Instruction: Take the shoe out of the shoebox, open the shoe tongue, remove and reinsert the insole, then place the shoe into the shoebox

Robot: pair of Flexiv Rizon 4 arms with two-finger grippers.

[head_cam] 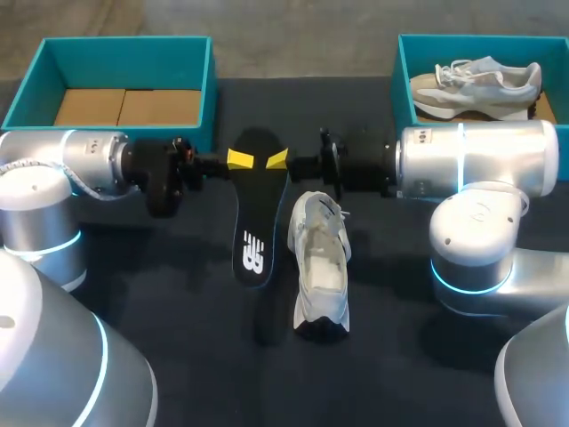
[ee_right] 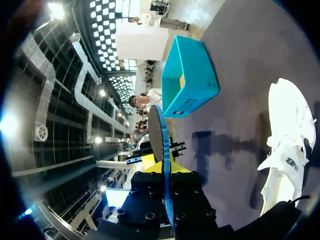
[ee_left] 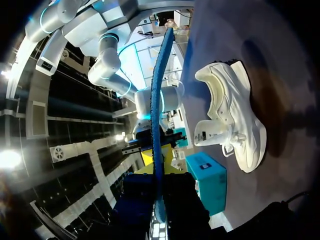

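A black insole hangs above the table's middle, its toe end toward the back. My left gripper and right gripper pinch that toe end from opposite sides, both shut on it. The white shoe lies on the dark table just right of the insole, opening upward. In the left wrist view the insole runs edge-on out of my left gripper, with the shoe beside it. In the right wrist view the insole stands edge-on in my right gripper, the shoe off to one side.
A teal shoebox lined with cardboard stands at the back left. A second teal box at the back right holds a grey-beige shoe. Both arms lie across the table's back half at insole height.
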